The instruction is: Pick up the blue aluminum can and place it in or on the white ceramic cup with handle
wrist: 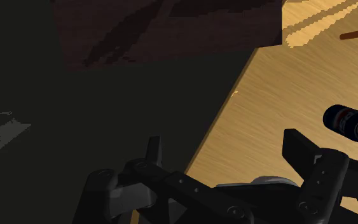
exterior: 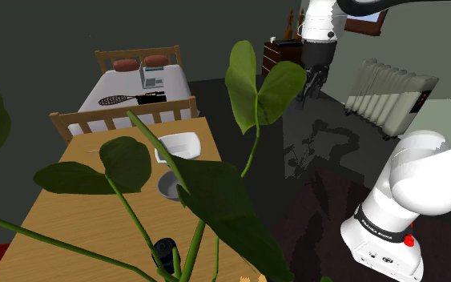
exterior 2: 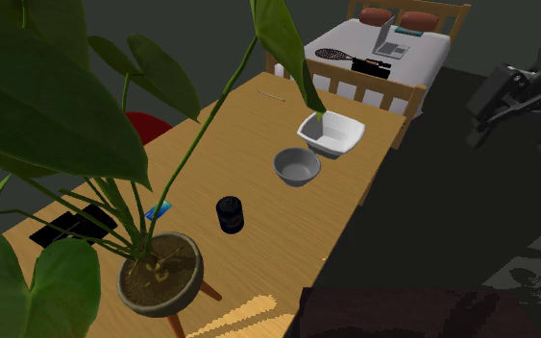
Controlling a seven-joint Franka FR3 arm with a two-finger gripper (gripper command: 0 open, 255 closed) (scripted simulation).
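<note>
Second exterior view: past the potted plant (exterior 2: 160,274), the dark blue can (exterior 2: 229,213) stood on the desk (exterior 2: 258,154), then a grey bowl (exterior 2: 297,165) and the white cup (exterior 2: 331,132), while the end effector (exterior 2: 499,101) hung open and empty above the floor (exterior 2: 431,221) beside the desk.

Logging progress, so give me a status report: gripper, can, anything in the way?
Gripper open, empty, over floor beside table. Dark blue can on table, untouched. Grey bowl between can and white cup; plant leaves overhang.
</note>
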